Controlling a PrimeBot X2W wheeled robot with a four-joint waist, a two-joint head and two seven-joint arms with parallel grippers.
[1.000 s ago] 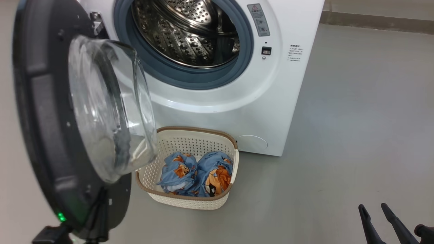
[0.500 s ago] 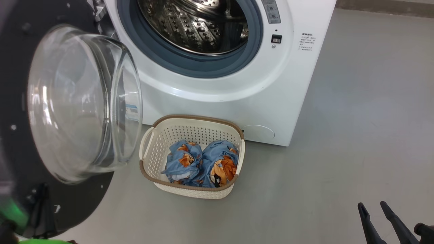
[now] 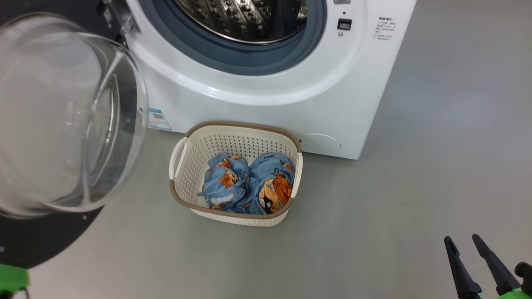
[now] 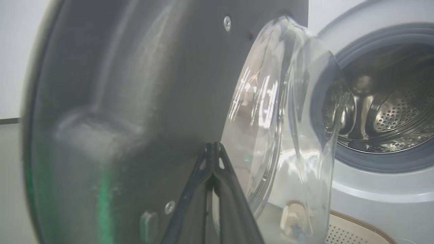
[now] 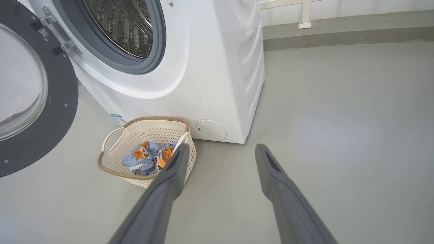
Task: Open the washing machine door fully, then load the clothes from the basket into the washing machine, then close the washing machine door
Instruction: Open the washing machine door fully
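Now the washing machine door (image 3: 62,120) has swung wider from the washing machine (image 3: 266,108); loading looks next.
The right end effector (image 3: 461,238) hangs spread and empty, out before the machine; the left end effector (image 4: 213,145), clenched on nothing, has its tip at the door's inner face, contact unclear; the clothes (image 3: 249,182) wait in the basket (image 3: 241,143) at the machine's foot.

The washing machine (image 3: 266,108) is finished in white, its gasket (image 3: 249,64) in grey-blue. The washing machine door (image 5: 64,112) is rimmed in black. The basket (image 3: 237,147) is coloured cream, perforated, edged in brown. The clothes (image 3: 249,187), 2 bundles, are printed light blue with orange and brown figures.
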